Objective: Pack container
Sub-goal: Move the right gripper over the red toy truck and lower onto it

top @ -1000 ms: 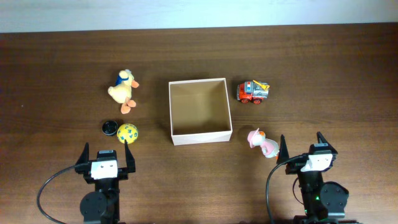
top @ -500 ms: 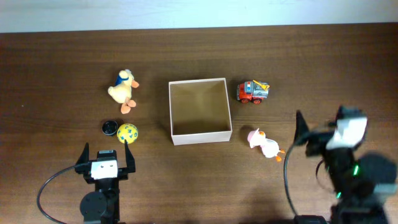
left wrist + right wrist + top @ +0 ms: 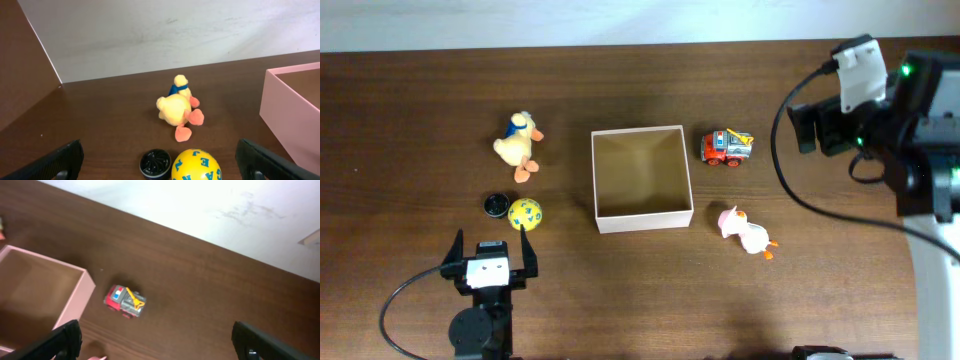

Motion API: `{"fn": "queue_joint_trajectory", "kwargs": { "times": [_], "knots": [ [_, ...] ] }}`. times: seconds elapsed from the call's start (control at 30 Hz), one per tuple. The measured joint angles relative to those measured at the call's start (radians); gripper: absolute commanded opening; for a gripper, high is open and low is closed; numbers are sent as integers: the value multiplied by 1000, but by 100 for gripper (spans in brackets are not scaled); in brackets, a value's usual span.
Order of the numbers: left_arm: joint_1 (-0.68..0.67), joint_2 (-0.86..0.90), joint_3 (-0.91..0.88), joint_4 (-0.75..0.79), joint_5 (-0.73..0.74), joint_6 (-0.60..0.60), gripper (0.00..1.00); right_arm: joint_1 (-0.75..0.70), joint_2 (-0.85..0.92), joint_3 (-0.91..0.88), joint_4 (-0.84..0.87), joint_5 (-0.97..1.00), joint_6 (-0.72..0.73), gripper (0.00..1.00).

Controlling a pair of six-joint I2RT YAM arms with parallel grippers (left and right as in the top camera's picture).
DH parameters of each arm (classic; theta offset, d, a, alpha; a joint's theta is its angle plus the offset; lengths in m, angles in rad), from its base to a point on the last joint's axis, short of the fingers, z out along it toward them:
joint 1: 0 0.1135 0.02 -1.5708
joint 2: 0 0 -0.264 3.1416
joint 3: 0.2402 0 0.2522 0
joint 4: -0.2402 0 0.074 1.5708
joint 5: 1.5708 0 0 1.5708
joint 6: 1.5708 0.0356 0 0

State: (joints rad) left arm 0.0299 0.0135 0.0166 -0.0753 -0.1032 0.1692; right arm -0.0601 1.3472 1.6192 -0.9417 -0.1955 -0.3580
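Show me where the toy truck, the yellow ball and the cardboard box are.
toy truck (image 3: 727, 148), overhead view, middle of its red body
yellow ball (image 3: 525, 213), overhead view, top of the ball
cardboard box (image 3: 645, 221), overhead view, its white near wall

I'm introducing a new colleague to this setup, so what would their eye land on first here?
The empty white container, tan inside, sits in the middle. Toys flank it: yellow duck and lettered yellow ball left, red truck and pink toy right. The right gripper hangs open at the far right of the table, its camera on the truck.
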Motion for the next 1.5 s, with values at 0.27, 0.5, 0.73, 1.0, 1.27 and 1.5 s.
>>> {"fn": "queue_joint_trajectory", "kwargs": {
  "times": [0.27,0.5,0.73,1.0,1.27,1.5],
  "knots": [
    [0,0,0,0,0,0,99,0,66,1,14,13,-17,99],
    [0,0,0,0,0,0,99,0,66,2,45,-61,-192,99],
    [0,0,0,0,0,0,99,0,127,7,47,-132,-452,99],
    [0,0,0,0,0,0,99,17,327,8,49,-155,-667,99],
    [0,0,0,0,0,0,99,94,511,8,51,-163,-851,99],
    [0,0,0,0,0,0,99,129,608,8,95,-166,-907,99]
  ]
}}
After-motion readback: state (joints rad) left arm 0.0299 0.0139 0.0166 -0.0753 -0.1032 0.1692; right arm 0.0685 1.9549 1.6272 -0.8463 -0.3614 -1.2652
